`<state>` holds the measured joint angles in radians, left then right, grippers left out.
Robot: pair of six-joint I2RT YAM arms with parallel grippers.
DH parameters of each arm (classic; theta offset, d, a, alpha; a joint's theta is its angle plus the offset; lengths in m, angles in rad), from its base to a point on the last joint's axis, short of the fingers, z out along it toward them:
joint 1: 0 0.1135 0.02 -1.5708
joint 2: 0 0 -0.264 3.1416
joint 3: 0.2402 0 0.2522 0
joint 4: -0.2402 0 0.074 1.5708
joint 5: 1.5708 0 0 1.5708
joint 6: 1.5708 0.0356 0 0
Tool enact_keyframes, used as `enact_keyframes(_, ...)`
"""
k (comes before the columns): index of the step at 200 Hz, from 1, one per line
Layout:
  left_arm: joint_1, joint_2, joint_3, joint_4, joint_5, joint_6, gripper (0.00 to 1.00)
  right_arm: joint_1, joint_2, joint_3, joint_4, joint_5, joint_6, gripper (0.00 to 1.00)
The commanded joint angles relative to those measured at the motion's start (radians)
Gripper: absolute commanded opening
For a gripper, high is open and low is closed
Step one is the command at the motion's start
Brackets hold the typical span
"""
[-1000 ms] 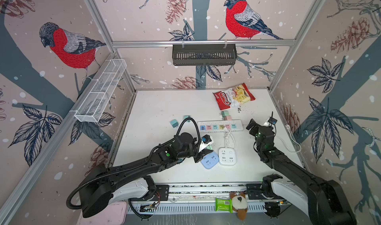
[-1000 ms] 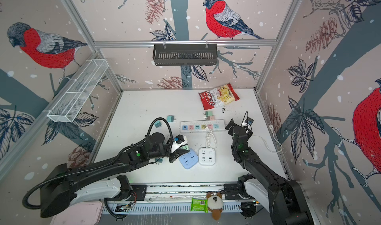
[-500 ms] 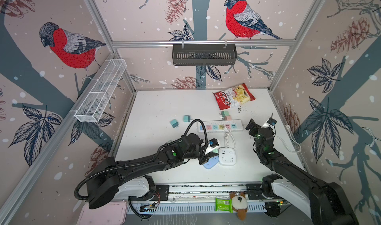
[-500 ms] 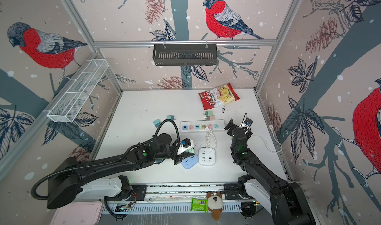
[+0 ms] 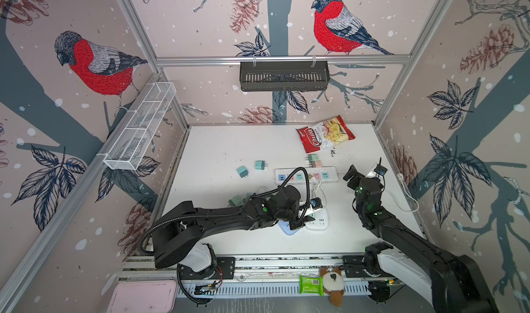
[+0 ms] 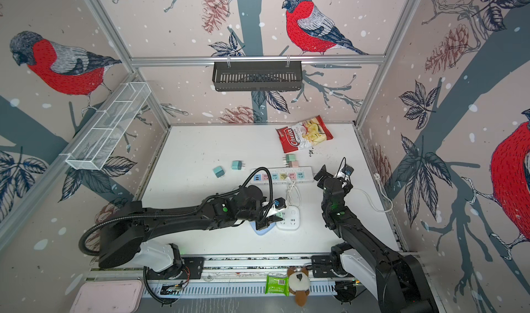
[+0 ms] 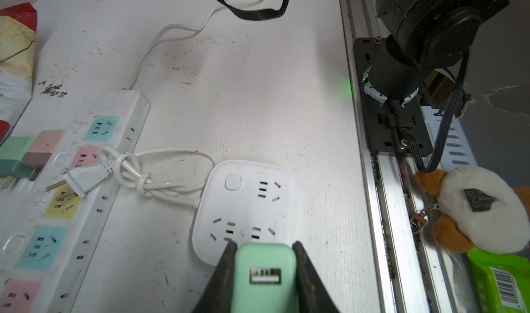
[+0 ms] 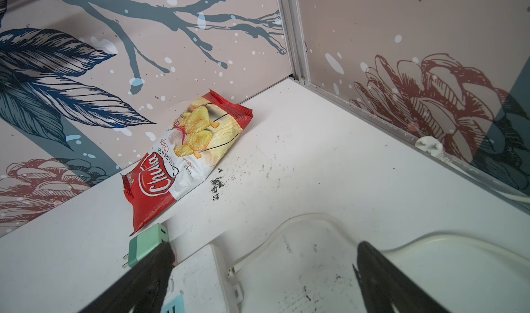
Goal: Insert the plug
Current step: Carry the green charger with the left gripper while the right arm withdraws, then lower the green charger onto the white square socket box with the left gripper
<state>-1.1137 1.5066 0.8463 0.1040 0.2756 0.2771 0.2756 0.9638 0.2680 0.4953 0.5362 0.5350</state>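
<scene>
- The left gripper (image 7: pixel 263 247) has its fingers pressed in on a mint-green USB charger plug (image 7: pixel 265 280), one finger on each flank. The USB port faces the wrist camera.
- Plug location: in both top views it sits at 4 o'clock from the table centre, over the 9 o'clock edge of the white square socket block (image 5: pixel 319 225). The prongs are hidden, so contact with the outlet face cannot be determined.
- The white square socket block lies flat on the table (image 5: pixel 229 142) with its outlets and one push button facing up. Its knotted cord runs toward 12 o'clock. The cord's two-pin plug (image 7: pixel 81 179) rests on the long power strip (image 5: pixel 305 174).
- A light-blue socket block (image 5: pixel 286 230) lies at the white block's 9 o'clock side, partly under the left gripper.
- The right gripper (image 8: pixel 265 254) has its fingers spread wide and clamps nothing. It is positioned just past the strip's 3 o'clock end.
- A cassava chips bag (image 5: pixel 325 135) lies at 1 o'clock from the table centre.
</scene>
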Motion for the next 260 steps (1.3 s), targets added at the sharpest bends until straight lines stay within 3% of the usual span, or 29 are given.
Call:
enact_keyframes(1,-0.002,0.039,0.045,-0.027,-0.005,0.069,0.00,-0.004,-0.007,-0.004,0.006,0.014,0.020,1.00)
enact_keyframes(45,0.000,0.111,0.107,-0.053,-0.002,0.177,0.00,-0.008,-0.008,-0.006,0.009,0.007,0.020,1.00)
enact_keyframes(107,-0.001,0.169,0.146,0.000,0.115,0.223,0.00,-0.026,-0.007,-0.004,0.007,-0.011,0.029,1.00)
enact_keyframes(260,-0.001,0.317,0.203,0.141,0.212,0.226,0.00,-0.039,0.001,-0.003,0.006,-0.027,0.036,1.00)
